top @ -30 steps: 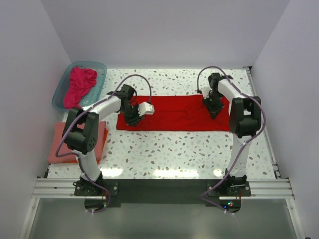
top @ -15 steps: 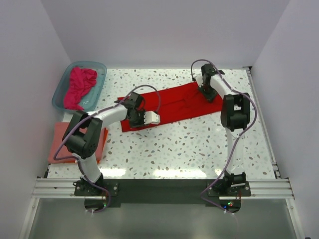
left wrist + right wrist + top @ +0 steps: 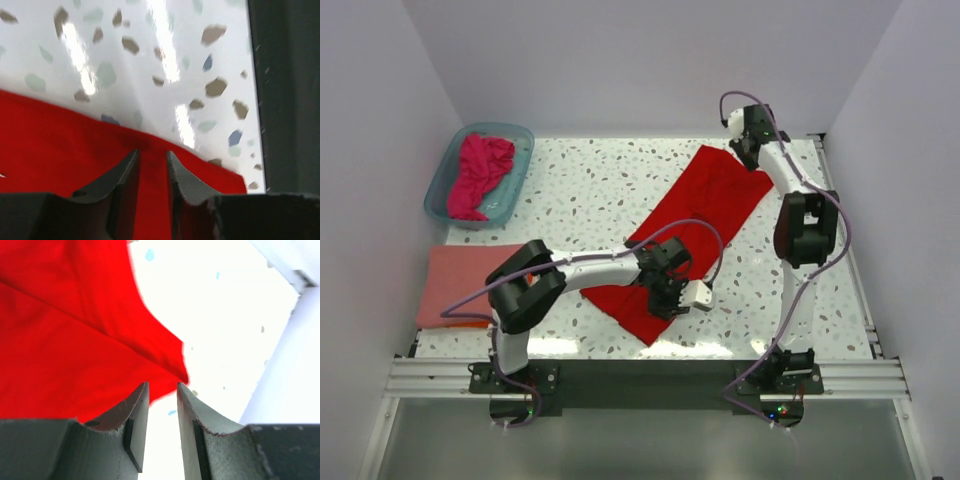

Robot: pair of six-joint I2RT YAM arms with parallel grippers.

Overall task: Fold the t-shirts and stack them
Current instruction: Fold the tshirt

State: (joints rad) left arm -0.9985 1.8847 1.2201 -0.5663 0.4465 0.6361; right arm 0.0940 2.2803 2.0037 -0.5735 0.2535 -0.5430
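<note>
A red t-shirt (image 3: 698, 212) lies stretched diagonally across the table (image 3: 582, 188). The left end effector (image 3: 152, 152) pinches its end near the table's front edge, while the right end effector (image 3: 162, 385) is just letting go of the other end near the table's far-right corner.

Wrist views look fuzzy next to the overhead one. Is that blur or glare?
Left wrist: table speckles smeared, glare in streaks. Right wrist: table bleached almost blank, shirt soft. Top external: sharp, with glare bands along the table's near edge.
</note>
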